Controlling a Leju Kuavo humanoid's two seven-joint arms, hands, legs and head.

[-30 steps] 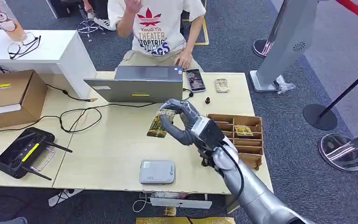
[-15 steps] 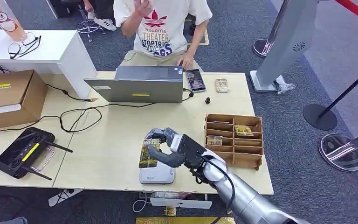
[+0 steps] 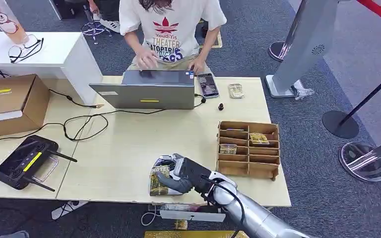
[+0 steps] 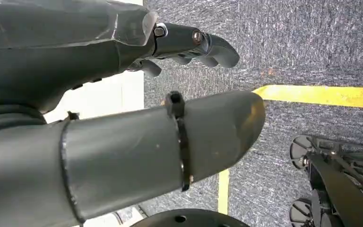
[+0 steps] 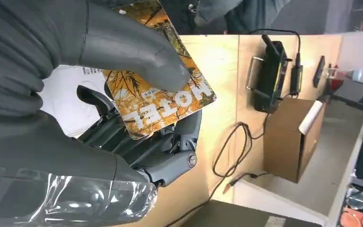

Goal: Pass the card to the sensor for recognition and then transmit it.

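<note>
Right hand (image 3: 181, 174) clasped; left hand (image 4: 123, 118) hangs, fingers (image 4: 203, 45) apart.

Several cards (image 3: 158, 181), one laptop (image 3: 150, 89), one phone (image 3: 208, 85), one cardboard box (image 3: 11, 103), one person (image 3: 171, 29).

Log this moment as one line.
right hand: holds hotel card over grey sensor | left hand: holds nothing | stage: recognition

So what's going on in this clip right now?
The right robot hand is holding a yellow hotel card flat over the small grey card reader at the front edge of the table. A person sits across the table typing at a laptop. The left robot hand holds nothing, hanging over carpet.
</note>
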